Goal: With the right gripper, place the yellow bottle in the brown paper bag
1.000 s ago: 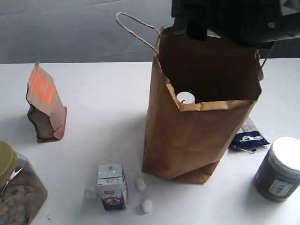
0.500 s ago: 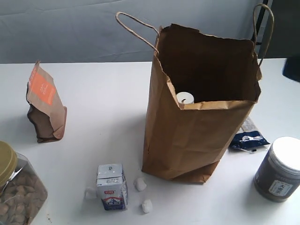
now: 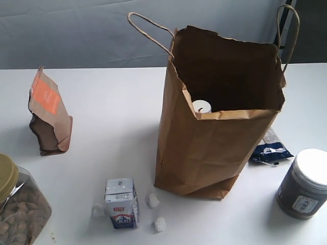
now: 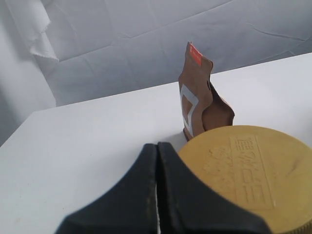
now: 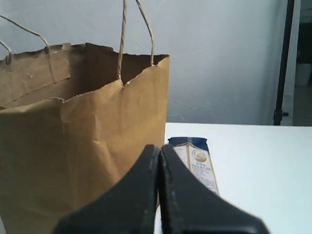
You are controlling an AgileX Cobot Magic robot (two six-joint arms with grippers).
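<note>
- The brown paper bag [image 3: 214,143] stands upright and open on the white counter [image 3: 112,97], right of the middle of my exterior view. Its two twisted loop handles stick up from the rim.
- The yellow bottle [image 3: 202,106] is inside the bag. I can see only its round white cap, just behind the torn front rim and near the bag's left wall.
- In my right wrist view, the right gripper [image 5: 159,147] has its black fingers pressed together and holds nothing. It sits outside the bag, close to one creased side wall.
- A blue and white packet [image 3: 270,149] lies flat on the counter, touching the bag's lower right corner. It is just past the right fingers.
- A grey canister [image 3: 305,184] with a white lid stands near the front right edge, apart from the bag.
- A small milk carton [image 3: 121,203] stands in front of the bag to its left. Three small white lumps [image 3: 153,200] are scattered round it.
- A small brown pouch [image 3: 48,112] with an orange label stands well to the left.
- A large clear jar [image 3: 15,204] with an olive lid fills the front left corner.
- The left gripper [image 4: 157,145] also has its fingers pressed together, empty, right beside that jar's lid.
</note>
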